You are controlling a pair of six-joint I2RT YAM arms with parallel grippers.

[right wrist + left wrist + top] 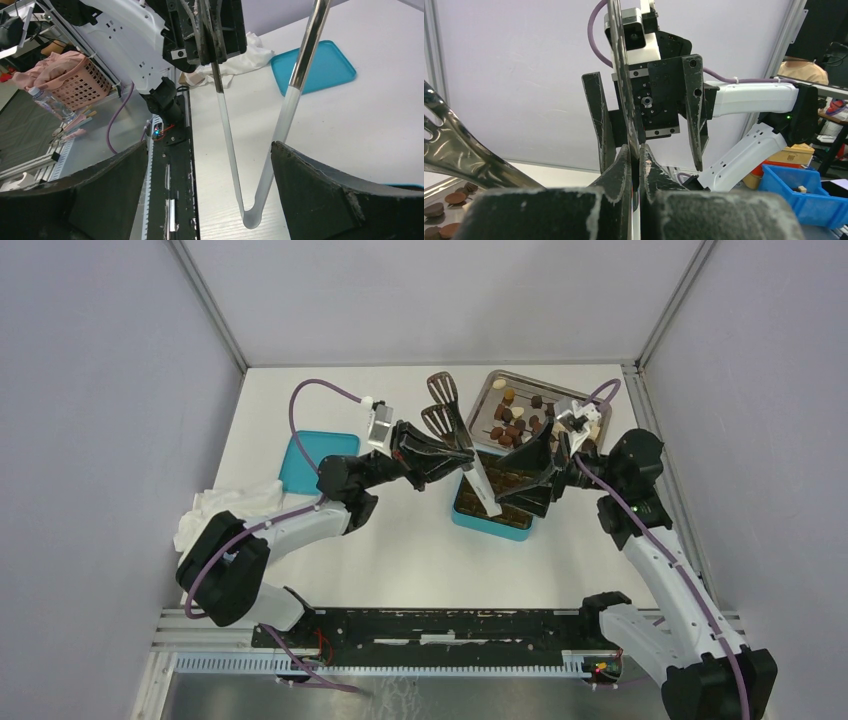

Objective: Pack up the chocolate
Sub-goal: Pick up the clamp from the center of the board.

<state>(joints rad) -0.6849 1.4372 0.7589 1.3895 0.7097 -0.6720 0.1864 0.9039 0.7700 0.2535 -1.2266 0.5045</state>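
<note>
White counter (400, 550), near its middle: left gripper (639, 150) pinches one tongs (292, 85) leg; right gripper (209, 145), jaws apart, should straddle both legs squarely.

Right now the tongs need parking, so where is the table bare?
Bare table lies between the box and the arm bases, and between the lid and the back wall. Crowded around box and tray, where the left end effector grips the tongs beside the right end effector.

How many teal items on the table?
2. A teal lid lies flat at the left, by the white cloth; the teal box sits centre-right, only partly visible. No others seen.
</note>
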